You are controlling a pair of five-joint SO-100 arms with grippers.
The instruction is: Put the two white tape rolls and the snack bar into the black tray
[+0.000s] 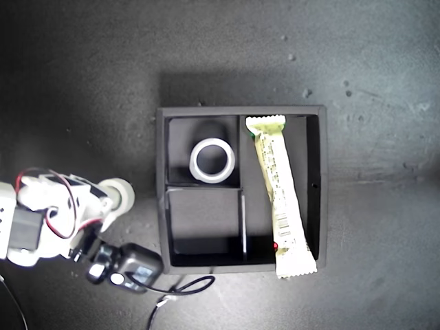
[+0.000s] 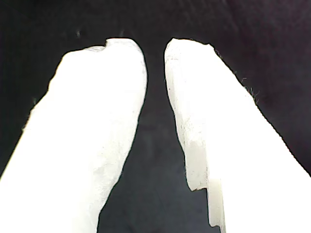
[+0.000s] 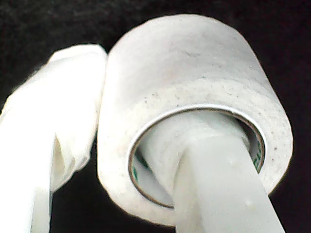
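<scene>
The black tray (image 1: 160,185) sits at the middle of the exterior view. The wider white tape roll (image 1: 212,160) lies flat in its upper small compartment. In the long compartment lies the snack bar (image 1: 280,196), one crimped end sticking out over the tray's lower wall. At the exterior view's left, my second gripper (image 1: 113,203) is shut on the smaller, thicker tape roll (image 1: 120,194), outside the tray. One finger passes through the tape roll's (image 3: 194,82) hole and the other presses its outer wall. My first gripper (image 2: 154,53) shows only in its wrist view, slightly open with nothing between its fingers.
The tray's lower small compartment (image 1: 203,220) holds nothing. A black camera module (image 1: 127,268) and a looping cable (image 1: 182,289) lie by the tray's lower left corner in the exterior view. The dark tabletop surrounds the tray.
</scene>
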